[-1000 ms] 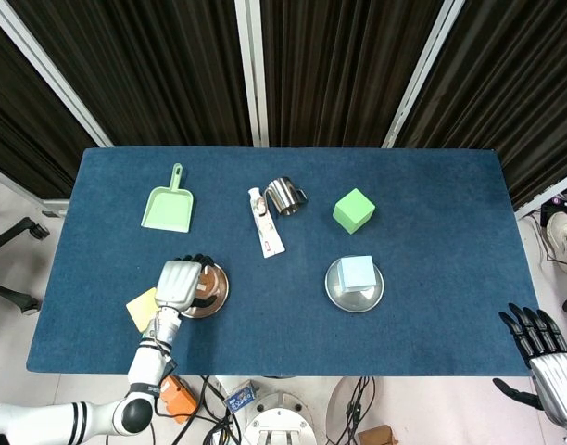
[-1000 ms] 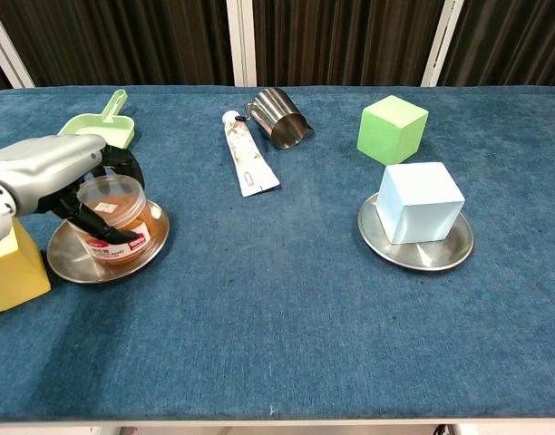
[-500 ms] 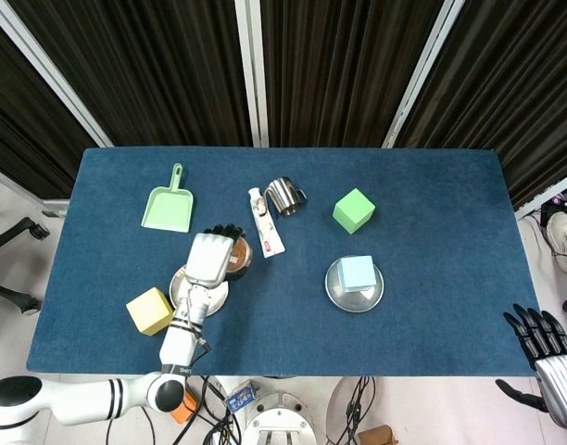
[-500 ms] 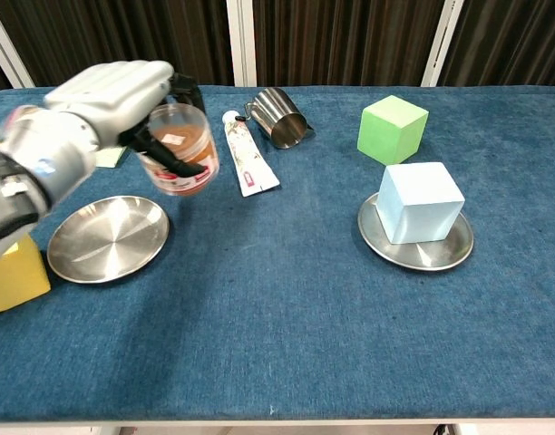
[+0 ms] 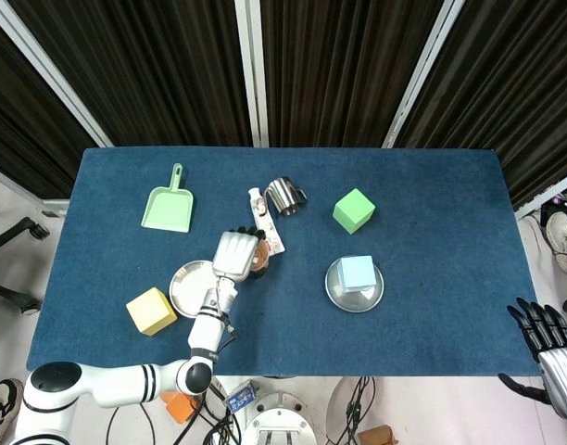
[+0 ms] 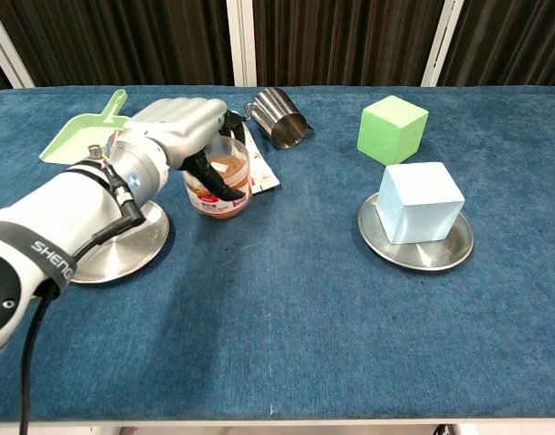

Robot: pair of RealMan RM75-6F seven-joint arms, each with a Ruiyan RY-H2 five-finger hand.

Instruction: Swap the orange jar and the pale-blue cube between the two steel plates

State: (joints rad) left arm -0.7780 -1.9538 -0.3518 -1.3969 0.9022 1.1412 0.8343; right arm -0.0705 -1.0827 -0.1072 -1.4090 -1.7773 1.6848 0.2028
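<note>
My left hand [image 6: 180, 127] grips the orange jar [image 6: 219, 181], fingers wrapped over its top and side. A second ago the jar sat on the left steel plate [image 6: 110, 245]; half a second ago I had it lifted above the table, and now it is lower and further toward the middle, just right of that plate and in front of the white tube [image 5: 272, 236]. I cannot tell whether its base touches the cloth yet. The left plate is bare now, so I judge the first half of the swap is under way: the jar is parked off to one side, leaving a free plate for the cube.

The pale-blue cube [image 6: 420, 201] has not moved; it sits on the right steel plate [image 6: 423, 254]. My right hand [image 5: 546, 332] hangs off the near right corner of the table, holding nothing, fingers apart, in much the same place in the head view as before.

Counting: 2 steel plates, 1 orange jar, 1 pale-blue cube, 1 green cube [image 6: 392, 130], 1 yellow cube [image 5: 150, 311], 1 green dustpan [image 5: 169, 206], 1 steel cup [image 6: 279, 117], 1 white tube. That makes 3 cubes in all, and only the pale-blue 1 belongs to the swap.
</note>
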